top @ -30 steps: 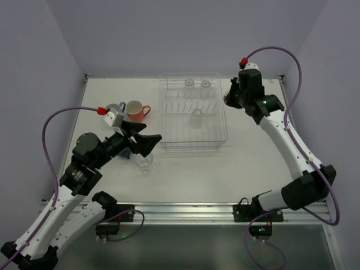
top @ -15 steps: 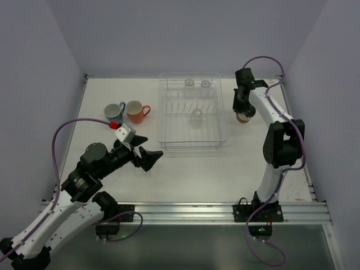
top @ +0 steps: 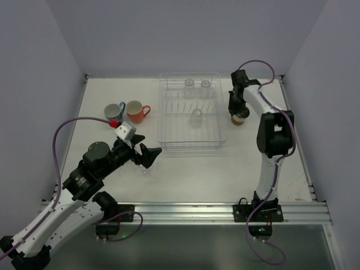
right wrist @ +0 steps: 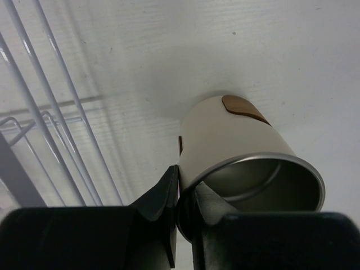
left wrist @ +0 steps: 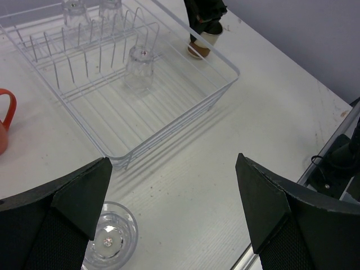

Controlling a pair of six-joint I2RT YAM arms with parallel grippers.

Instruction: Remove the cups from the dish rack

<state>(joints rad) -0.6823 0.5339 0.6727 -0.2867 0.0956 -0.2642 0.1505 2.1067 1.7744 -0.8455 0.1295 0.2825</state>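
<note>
Top external view showed the dish rack (top: 194,138) at upper centre of the counter (top: 191,174). Three clear tumblers (top: 196,116) stood inside it: two side by side near the rack's upper edge, and one alone near its middle among the prongs. Well to the left of the rack, the blue mug (top: 115,110) and the orange mug (top: 134,111) stood upright side by side on the counter. They were so close that no gap between them could be made out. The orange mug's handle pointed right.

Right arm (top: 270,129) reached to the upper right of the frame, with its jaws over the brown cup (top: 240,117). The cup sat just beside the rack's right wall, outside it. Right wrist view showed the jaws slightly parted and opening around the cup's rim, one of the fingers (right wrist: 160,205) outside the wall and the other inside. The cup was mouth-up, with a cream body, a brown patch and a metallic interior. Left wrist view showed its brown base at the counter surface.

Left arm (top: 84,177) lay at lower left. Its jaws were released and spread wide, grasping nothing, above the counter below the rack's lower left corner. Left wrist view showed a fourth tumbler (left wrist: 109,239) upright on the counter at lower left of the frame, outside the rack and partly hidden by the left finger.
</note>
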